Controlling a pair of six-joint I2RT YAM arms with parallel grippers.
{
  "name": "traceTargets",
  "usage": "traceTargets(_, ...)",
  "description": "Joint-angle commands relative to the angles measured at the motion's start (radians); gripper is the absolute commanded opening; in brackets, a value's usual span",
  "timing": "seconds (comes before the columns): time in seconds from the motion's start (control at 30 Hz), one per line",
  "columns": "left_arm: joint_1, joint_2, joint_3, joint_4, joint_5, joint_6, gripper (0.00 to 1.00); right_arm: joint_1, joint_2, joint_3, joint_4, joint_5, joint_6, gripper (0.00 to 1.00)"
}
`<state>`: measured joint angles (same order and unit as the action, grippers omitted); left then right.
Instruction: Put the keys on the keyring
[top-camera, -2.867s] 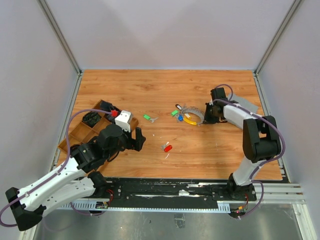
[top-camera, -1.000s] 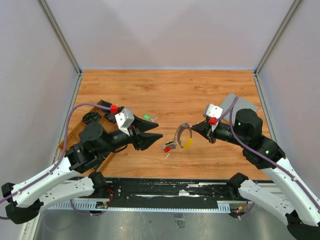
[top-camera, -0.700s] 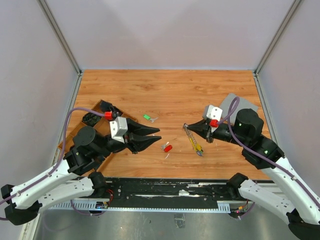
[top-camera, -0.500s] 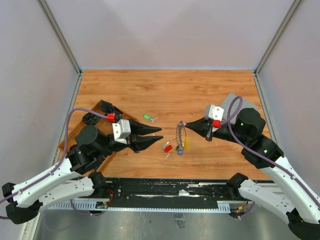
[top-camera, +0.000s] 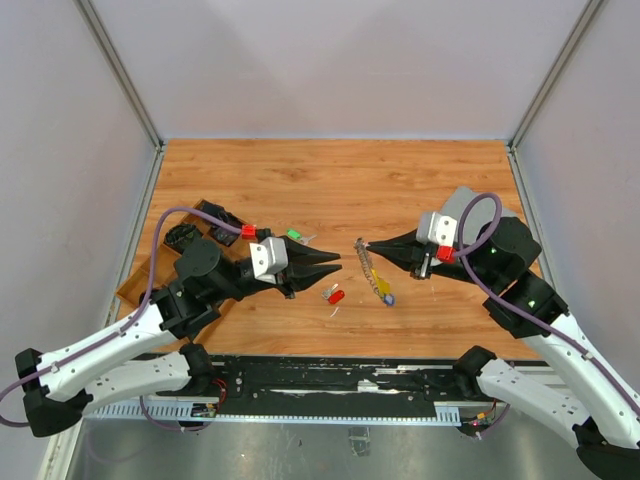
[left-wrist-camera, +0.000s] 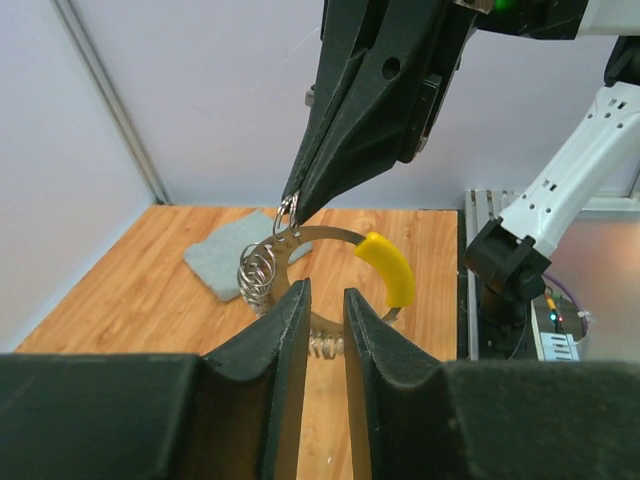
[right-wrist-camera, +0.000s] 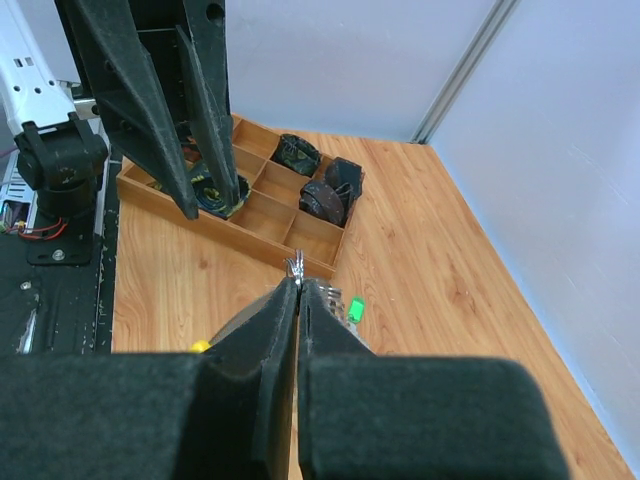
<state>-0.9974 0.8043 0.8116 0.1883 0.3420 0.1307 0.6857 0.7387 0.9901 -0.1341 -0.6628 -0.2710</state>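
My right gripper (top-camera: 362, 243) is shut on the top of the keyring (top-camera: 374, 272), a thin silver ring with a beaded chain that hangs above the table. A yellow key head (left-wrist-camera: 388, 268) and a blue key (top-camera: 388, 298) hang from it. My left gripper (top-camera: 338, 262) points at the ring from the left, its jaws narrowly apart with nothing pinched. In the left wrist view the keyring (left-wrist-camera: 300, 238) hangs just past my fingertips (left-wrist-camera: 292, 300). A red key (top-camera: 336, 297) and a green key (top-camera: 295, 235) lie on the table.
A brown compartment tray (top-camera: 150, 272) with dark parts sits at the left, under the left arm. A grey cloth square (left-wrist-camera: 215, 262) lies at the right, mostly behind the right arm in the top view. Grey walls enclose the table.
The left gripper has reached right toward the ring and its jaws have narrowed. The right gripper has risen high and moved left, and the hanging keyring has swung and turned.
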Motion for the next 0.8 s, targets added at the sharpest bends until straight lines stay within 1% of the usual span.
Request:
traceTargets(0.0,-0.016,0.025,0.046,0.081,0.016,0.002,0.25,0.024,-0.006,0.026,0.067,-0.041,-0.015,0.0)
traceTargets(0.37,-0.046,0.074,0.054,0.104,-0.014,-0.002,0.24,0.048,0.001,0.025,0.074,-0.048,-0.027,0.0)
traceTargets(0.77,-0.056,0.082,0.046,0.119,-0.046,-0.004,0.25,0.062,-0.005,0.03,0.063,-0.052,-0.031,0.0)
